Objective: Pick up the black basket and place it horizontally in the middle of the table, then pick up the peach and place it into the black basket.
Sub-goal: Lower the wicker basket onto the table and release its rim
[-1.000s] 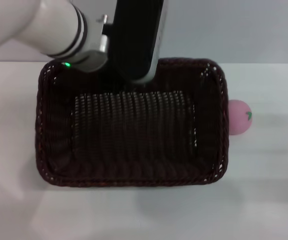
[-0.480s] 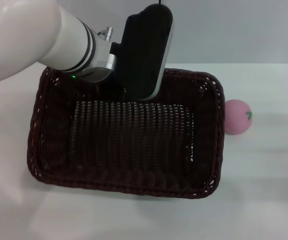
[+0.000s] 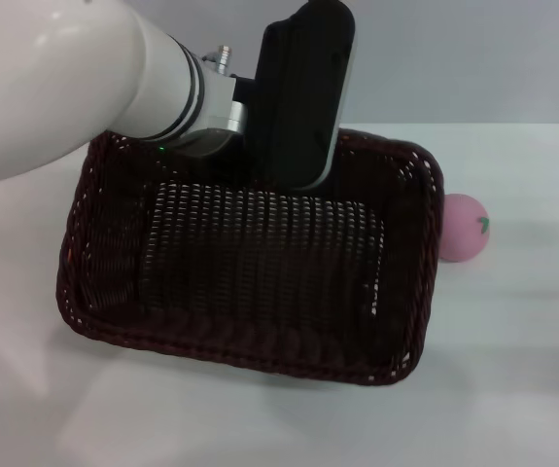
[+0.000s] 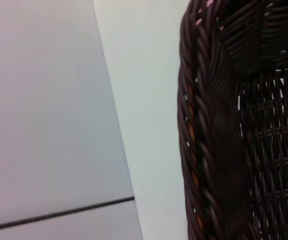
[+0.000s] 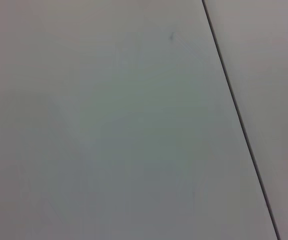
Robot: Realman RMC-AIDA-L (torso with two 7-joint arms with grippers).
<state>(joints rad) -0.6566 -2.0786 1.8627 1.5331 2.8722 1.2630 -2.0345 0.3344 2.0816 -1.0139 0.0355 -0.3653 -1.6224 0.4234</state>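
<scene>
Left pincer [image 3: 294, 175] at black basket [image 3: 260, 341] rim

Left arm [image 3: 75, 88] enters from upper left of head view, black left gripper [image 3: 303, 175] pointing down at upper centre, fingertips hidden.

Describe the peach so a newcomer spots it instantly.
Start at the black basket, the big dark wicker thing filling the middle of the white table. Look just outside its right short side: the peach sits there on the tabletop. It is the only small, round, pink object, with a tiny green mark.

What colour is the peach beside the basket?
Pink, with a small green leaf mark; head view shows it best.
</scene>
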